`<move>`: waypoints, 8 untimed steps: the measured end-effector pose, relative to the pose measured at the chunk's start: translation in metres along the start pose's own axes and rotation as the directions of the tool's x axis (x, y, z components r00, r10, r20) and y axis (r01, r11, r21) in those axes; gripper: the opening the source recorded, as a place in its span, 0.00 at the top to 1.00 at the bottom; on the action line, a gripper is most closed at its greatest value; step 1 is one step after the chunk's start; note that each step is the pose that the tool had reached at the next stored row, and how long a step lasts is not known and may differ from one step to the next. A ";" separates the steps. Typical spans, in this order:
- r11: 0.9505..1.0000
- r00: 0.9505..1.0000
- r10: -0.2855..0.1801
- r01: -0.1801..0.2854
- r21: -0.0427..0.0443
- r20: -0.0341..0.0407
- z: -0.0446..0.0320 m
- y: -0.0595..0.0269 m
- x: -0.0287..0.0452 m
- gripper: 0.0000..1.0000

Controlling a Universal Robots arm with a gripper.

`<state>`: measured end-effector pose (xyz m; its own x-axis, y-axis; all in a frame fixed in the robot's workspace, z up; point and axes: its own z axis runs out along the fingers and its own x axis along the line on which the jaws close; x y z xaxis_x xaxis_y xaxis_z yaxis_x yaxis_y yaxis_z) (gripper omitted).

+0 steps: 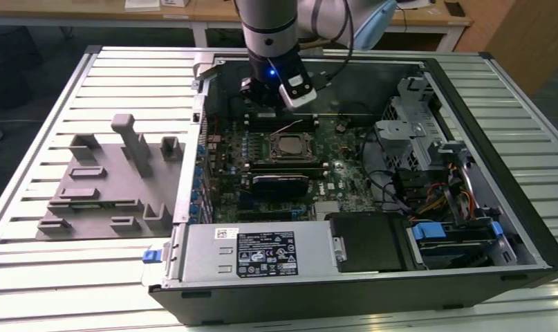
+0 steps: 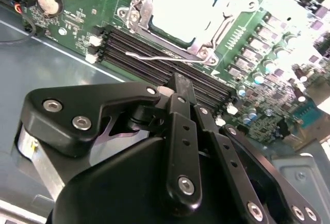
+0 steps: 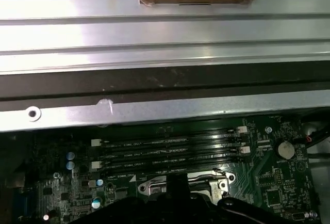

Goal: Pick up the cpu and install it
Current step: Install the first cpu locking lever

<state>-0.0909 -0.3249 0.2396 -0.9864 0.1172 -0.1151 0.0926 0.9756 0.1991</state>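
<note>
Gripper (image 2: 178, 84): black linkage body, closest to the lens in the second wrist view, hanging over the board just beside the memory slots (image 2: 154, 48). It is pressed together, and nothing is seen in its hold.

Entries across the exterior view, from that view's left to its right:

1. Fixture blocks (image 1: 113, 180): grey plastic, standing on the slatted table (image 1: 39, 104), outside the case.
2. Case (image 1: 371, 294): lying open side up, with the green board (image 1: 343, 187) exposed inside.
3. Cpu (image 1: 291, 146): flat square with a pale metal top. It appears to lie within the socket frame (image 2: 139, 2) at mid-board, just below the gripper. In the second wrist view the top glares white, so its seating cannot be confirmed. A thin wire lever (image 2: 154, 57) lies beside the frame, apparently unlatched.
4. Drive cage (image 1: 417, 131): bare metal with loose cables, well apart from the cpu.

Handling, as a judgement: the cpu is light, rigid and thin. Its metal top is smooth and likely slippery, and its underside contacts are fragile. It is best taken by two opposite edges at the rim, held level, with light pressure. The top face and underside are best left untouched. The frame walls leave little room around those edges.
</note>
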 end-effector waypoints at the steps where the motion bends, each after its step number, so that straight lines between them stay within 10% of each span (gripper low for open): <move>1: 1.000 1.000 -0.001 0.001 0.000 0.004 0.0007 -0.0001 -0.0002 0.89; 8: 1.000 1.000 -0.003 0.003 -0.002 0.025 0.0060 -0.0008 -0.0031 0.89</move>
<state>-0.0870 -0.3249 0.2340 -0.9829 0.1187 -0.1405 0.0892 0.9756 0.2004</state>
